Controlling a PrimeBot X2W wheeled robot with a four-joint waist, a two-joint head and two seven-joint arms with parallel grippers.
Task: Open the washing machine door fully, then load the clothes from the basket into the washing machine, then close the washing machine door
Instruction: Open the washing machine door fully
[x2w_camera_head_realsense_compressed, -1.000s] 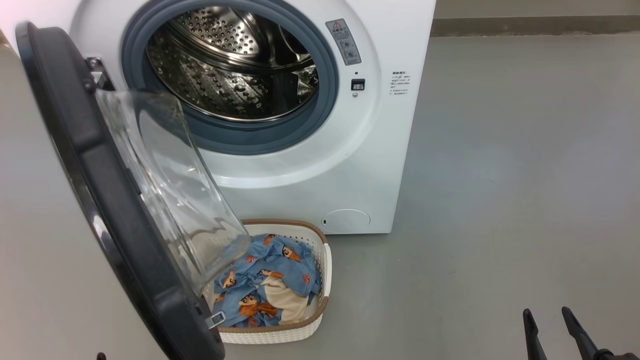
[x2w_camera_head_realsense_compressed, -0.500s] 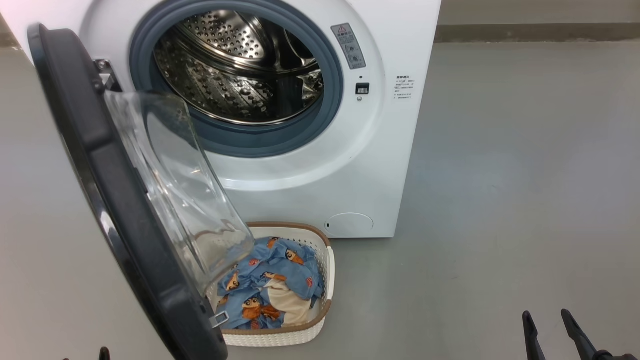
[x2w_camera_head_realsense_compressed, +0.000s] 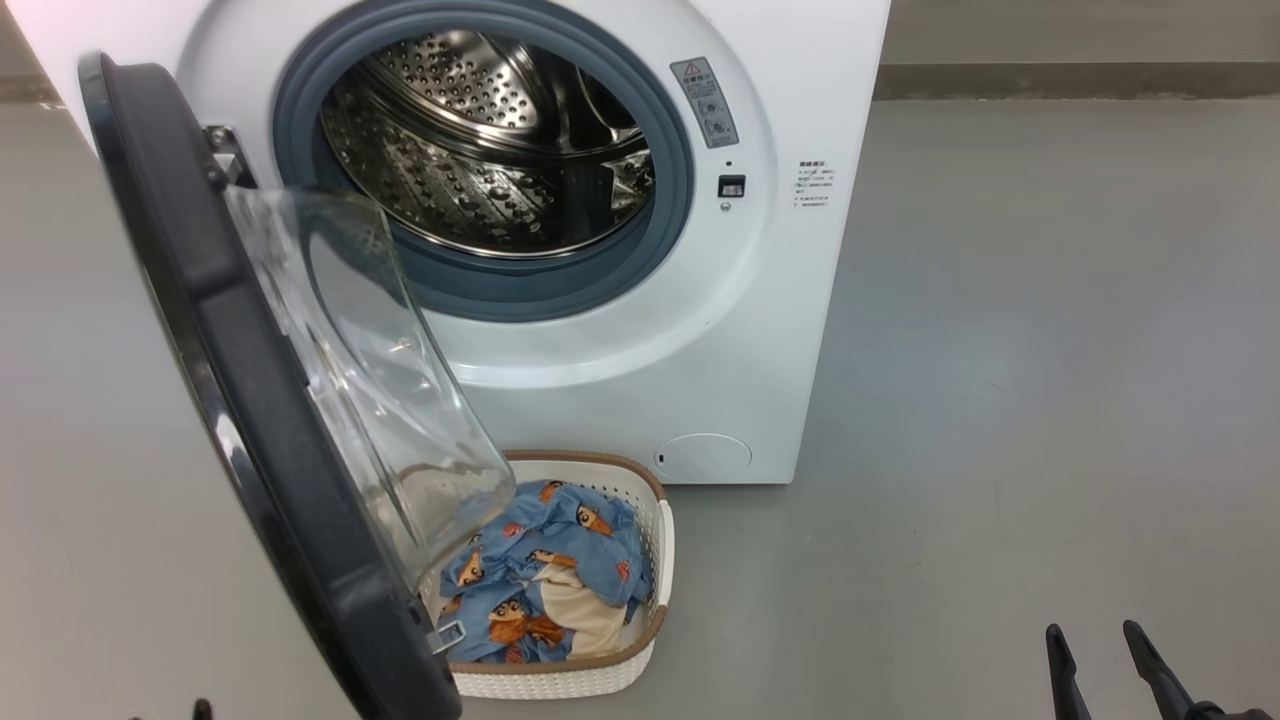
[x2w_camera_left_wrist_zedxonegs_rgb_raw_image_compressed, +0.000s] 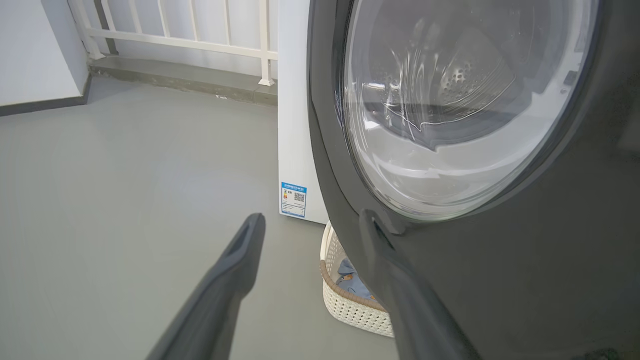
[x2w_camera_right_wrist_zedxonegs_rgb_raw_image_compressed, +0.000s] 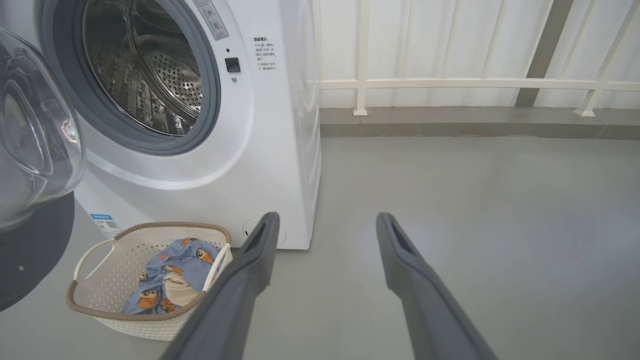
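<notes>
Right wrist view: the clothes (x2w_camera_right_wrist_zedxonegs_rgb_raw_image_compressed: 175, 260) lie inside the basket (x2w_camera_right_wrist_zedxonegs_rgb_raw_image_compressed: 97, 282), likely limp and light; my right gripper (x2w_camera_right_wrist_zedxonegs_rgb_raw_image_compressed: 326, 218), spread and empty, should pinch a raised blue fold.

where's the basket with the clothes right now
The cream-white perforated plastic basket sits on the grey floor at the foot of the white front-loading washing machine, lower centre of the head view, partly behind the open black-rimmed glass door.
</notes>
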